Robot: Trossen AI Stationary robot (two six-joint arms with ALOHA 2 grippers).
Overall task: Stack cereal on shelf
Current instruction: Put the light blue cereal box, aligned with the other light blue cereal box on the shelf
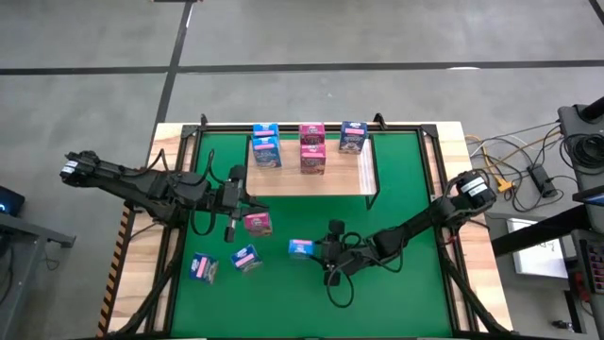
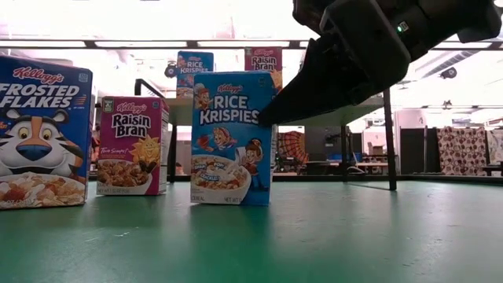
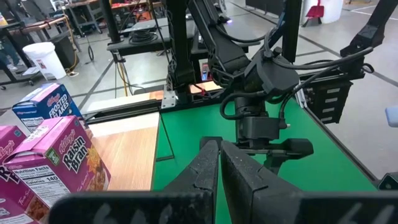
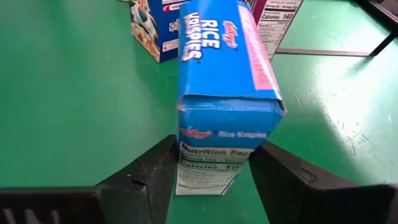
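A light blue Rice Krispies box (image 1: 301,247) stands upright on its base on the green mat, and my right gripper (image 1: 323,251) is open around it. It also shows in the right wrist view (image 4: 224,74) and the low view (image 2: 232,137). My left gripper (image 3: 217,171) is shut and empty, above the mat beside a pink Raisin Bran box (image 1: 257,223). Two dark blue boxes (image 1: 245,257) (image 1: 203,268) stand on the mat. The shelf (image 1: 311,181) at the far middle carries several boxes: light blue (image 1: 266,146), pink (image 1: 312,148), dark blue (image 1: 352,139). My right gripper is open around the Rice Krispies box at its right-hand narrow end (image 4: 186,165), one finger (image 4: 149,174) beside each broad face. The fingers come level from the table's right, high on the box (image 2: 255,118). The box stands upright with its base on the mat.
A black metal frame (image 1: 429,179) runs along the edges of the green mat (image 1: 396,198). The right half of the mat holds only my right arm. Cables and equipment (image 1: 528,170) lie beyond the table's right edge.
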